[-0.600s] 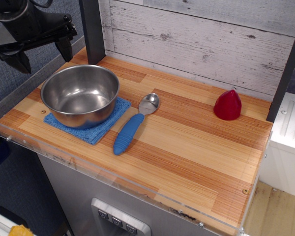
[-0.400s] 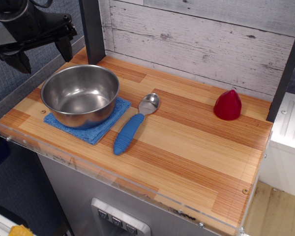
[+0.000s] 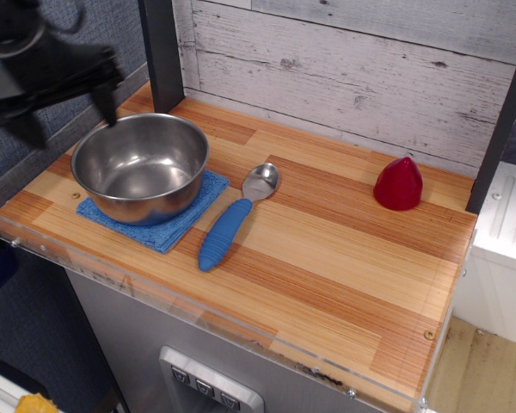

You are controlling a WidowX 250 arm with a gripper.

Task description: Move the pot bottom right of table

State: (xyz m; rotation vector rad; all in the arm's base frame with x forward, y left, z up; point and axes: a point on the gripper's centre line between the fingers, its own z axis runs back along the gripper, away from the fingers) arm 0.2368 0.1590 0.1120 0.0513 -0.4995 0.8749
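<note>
Upper left of the frame, there's the gripper, black and smeared with blur, its two fingers spread wide apart with nothing between them. One fingertip sits right at the far rim of the pot; whether it actually touches, I can't tell through the blur. The other finger hangs out past the table's left edge.

Just below it, the pot: a big shiny steel bowl, upright, hollow showing nothing but reflections. It rests on a folded blue cloth, which pokes out from under it toward the lower right. That puts the pot in the left part of the table, near the front-left corner, well apart from the lower-right corner.

Moving right, a spoon lies flat just beside the cloth, its blue handle pointing toward the lower left, its metal head toward the upper right.

Centre of the frame, bare striped planks. Further right, near the whitewashed plank back wall, a small red cone-shaped object stands upright, well apart from the spoon. The clear acrylic rim runs along the front edge.
</note>
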